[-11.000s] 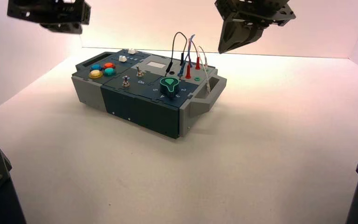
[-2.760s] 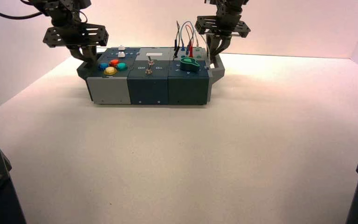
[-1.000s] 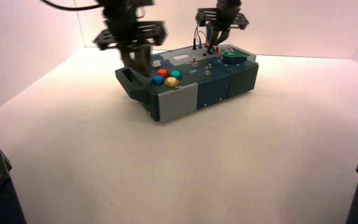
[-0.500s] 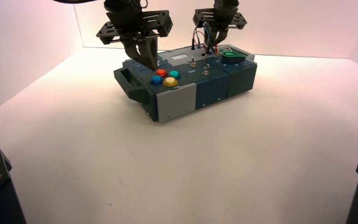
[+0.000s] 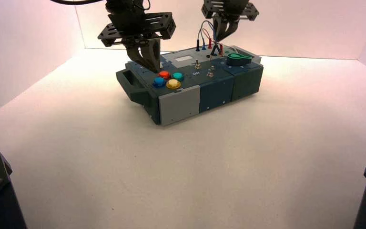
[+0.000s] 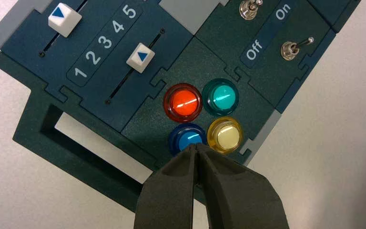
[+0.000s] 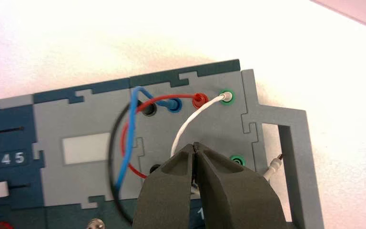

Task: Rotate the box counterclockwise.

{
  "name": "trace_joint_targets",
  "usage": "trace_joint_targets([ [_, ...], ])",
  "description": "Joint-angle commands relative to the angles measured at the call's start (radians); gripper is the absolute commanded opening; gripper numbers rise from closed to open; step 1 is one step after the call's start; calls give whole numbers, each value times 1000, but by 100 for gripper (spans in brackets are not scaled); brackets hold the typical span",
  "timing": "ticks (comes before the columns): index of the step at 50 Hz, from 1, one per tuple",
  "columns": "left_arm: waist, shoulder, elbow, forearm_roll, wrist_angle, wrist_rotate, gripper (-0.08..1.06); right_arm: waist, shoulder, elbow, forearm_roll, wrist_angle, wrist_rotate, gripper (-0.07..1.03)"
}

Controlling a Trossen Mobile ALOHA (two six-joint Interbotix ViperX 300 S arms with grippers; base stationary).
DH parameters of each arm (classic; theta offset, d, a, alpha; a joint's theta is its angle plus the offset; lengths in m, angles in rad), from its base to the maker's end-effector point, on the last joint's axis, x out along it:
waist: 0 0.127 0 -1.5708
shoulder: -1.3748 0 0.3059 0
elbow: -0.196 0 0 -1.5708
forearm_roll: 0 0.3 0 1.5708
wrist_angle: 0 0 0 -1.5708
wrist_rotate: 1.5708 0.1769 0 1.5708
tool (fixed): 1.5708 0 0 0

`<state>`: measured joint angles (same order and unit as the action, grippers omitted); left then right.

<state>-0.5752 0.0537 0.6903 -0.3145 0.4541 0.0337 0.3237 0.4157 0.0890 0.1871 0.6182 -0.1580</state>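
Desk [image 5: 181,171] surface, pale and bare, lies nearest the camera; beyond it the large flat dark-blue and grey box [image 5: 195,93] sits skewed, its button end and dark handle toward the robot's left and nearer. The left tool [image 5: 148,61] hovers with fingers pressed together just above the four coloured round buttons [image 5: 167,79], and the right tool [image 5: 222,32], also closed, hangs above the looping wires [image 5: 205,36] at the far end. To turn the box well, both tools should probably push opposite ends evenly and low, clear of wires and buttons. Both wrist views show the white sliders [image 6: 140,57] by numbers 1–5; only the right wrist view shows the grey handle [image 7: 286,157].
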Motion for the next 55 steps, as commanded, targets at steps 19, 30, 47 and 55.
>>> trace_joint_targets([
  [19, 2, -25, -6, 2, -6, 0, -3, -55, -54, -6, -14, -5, 5, -2],
  [30, 3, -25, -11, 2, -9, 3, -3, -78, -55, 11, -18, -11, 5, -2],
  [47, 8, -25, -5, 5, -9, 6, -3, -98, -34, 26, -37, -20, 5, -2],
  [55, 20, -25, 8, 6, -9, 6, -3, -120, -32, 38, -37, -23, 5, -2],
])
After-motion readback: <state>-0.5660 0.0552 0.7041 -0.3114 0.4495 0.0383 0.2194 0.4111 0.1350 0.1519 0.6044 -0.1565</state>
